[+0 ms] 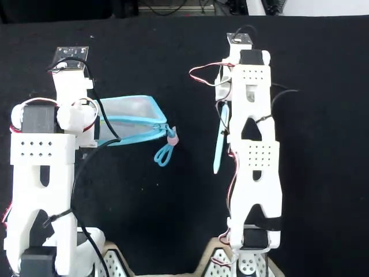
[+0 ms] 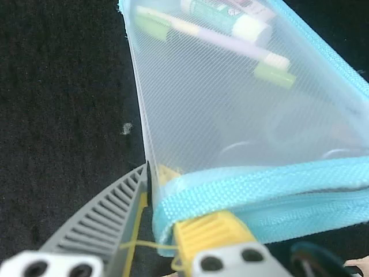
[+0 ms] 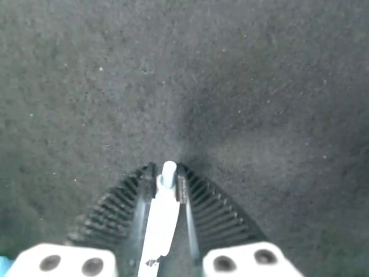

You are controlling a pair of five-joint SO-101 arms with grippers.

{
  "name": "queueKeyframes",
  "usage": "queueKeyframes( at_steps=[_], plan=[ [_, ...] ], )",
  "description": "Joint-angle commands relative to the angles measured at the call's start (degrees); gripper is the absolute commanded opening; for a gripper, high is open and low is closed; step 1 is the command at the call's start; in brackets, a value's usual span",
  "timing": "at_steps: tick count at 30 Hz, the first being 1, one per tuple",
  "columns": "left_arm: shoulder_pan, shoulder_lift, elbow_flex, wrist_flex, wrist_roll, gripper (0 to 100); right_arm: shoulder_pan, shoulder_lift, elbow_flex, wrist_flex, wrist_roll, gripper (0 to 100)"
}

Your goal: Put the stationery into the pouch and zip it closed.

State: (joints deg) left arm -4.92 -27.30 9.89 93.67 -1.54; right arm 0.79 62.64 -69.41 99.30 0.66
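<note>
The left hand [image 2: 154,173] was closed on the corner of the pouch [image 2: 230,115], its grey and yellow fingers pinching the mesh wall just where the teal zip band ends. Through that translucent wall, a glue stick [image 2: 230,14] and green-capped pens [image 2: 230,43] lay inside the pouch, so part of the filling looked done. At the end of the pouch opposite the left hand sat the zip pull [image 1: 171,138], with its teal cord loop [image 1: 164,154] trailing onto the table [image 3: 259,86] just beside the pouch. Whether the zip stood open or shut could not be told.

The right hand [image 3: 167,171] was clamped on a slim pale-blue pen [image 3: 161,213], whose end poked out between the fingertips towards the black cloth. This hand and the pen were well apart from the pouch, on the side of the zip pull.

By the look of it, at least this pen remained to be carried over and slipped in, and the zip then had to be drawn shut while the left hand steadied the pouch.
</note>
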Motion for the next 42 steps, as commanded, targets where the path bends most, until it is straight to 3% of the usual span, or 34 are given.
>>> queueKeyframes(
  at_steps=[1, 36, 42],
  plan=[
    [0.1, 0.7, 0.8, -0.3, 0.6, 3, -0.4, -5.8, -0.3, 2.0, -0.5, 1.0],
    [0.3, 0.7, 0.8, -0.4, 0.5, 3, -0.4, -6.5, 0.0, 2.0, -0.6, 1.0],
    [0.4, 0.7, 0.8, -0.4, 0.5, 3, -0.5, -15.8, 11.8, 1.9, -0.5, 1.0]
  ],
)
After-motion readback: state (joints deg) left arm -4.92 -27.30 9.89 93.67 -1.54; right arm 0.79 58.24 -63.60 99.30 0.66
